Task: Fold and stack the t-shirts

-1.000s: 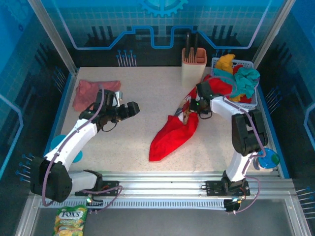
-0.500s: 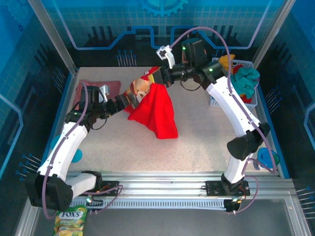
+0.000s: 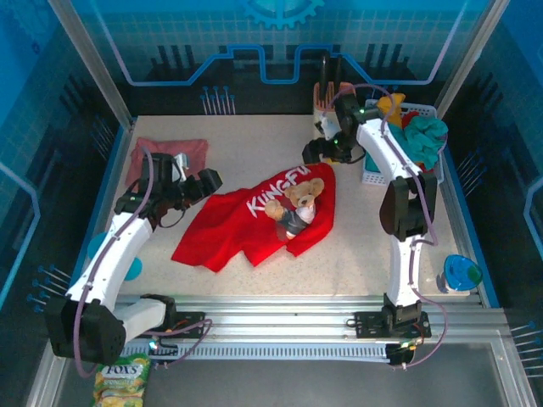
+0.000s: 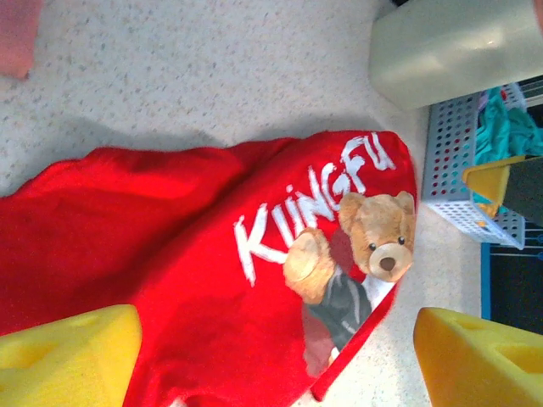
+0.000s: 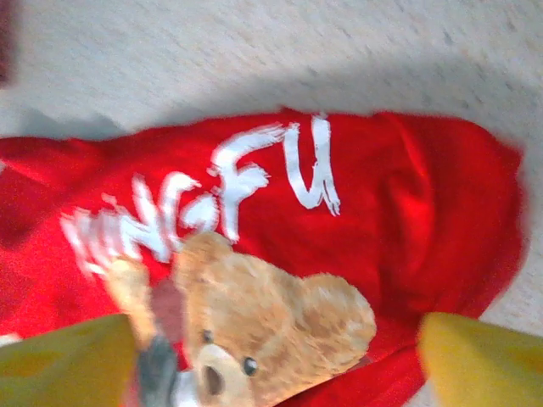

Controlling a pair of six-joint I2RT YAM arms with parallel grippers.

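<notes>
The red t-shirt (image 3: 246,225) lies spread on the table's middle, front up, with white "KUNGFU" lettering and a teddy bear graphic (image 4: 373,242). The pink cloth (image 3: 170,157) lies crumpled at the back left. My left gripper (image 3: 208,180) hovers at the red shirt's left edge, open, with its yellow fingers (image 4: 68,356) wide apart and nothing between them. Past the shirt's far right corner, my right gripper (image 3: 310,153) is open too. The red t-shirt (image 5: 407,203) lies under its empty yellow fingers (image 5: 484,360).
A white basket (image 3: 428,110) with yellow, teal and red clothes stands at the back right. A beige holder (image 3: 327,110) sits just left of it, close behind my right gripper. A blue cup (image 3: 462,273) stands at the right edge.
The red t-shirt hung in the air from my right gripper; it now lies flat on the table. The right gripper has opened and let it go. The left gripper has drawn back slightly.
</notes>
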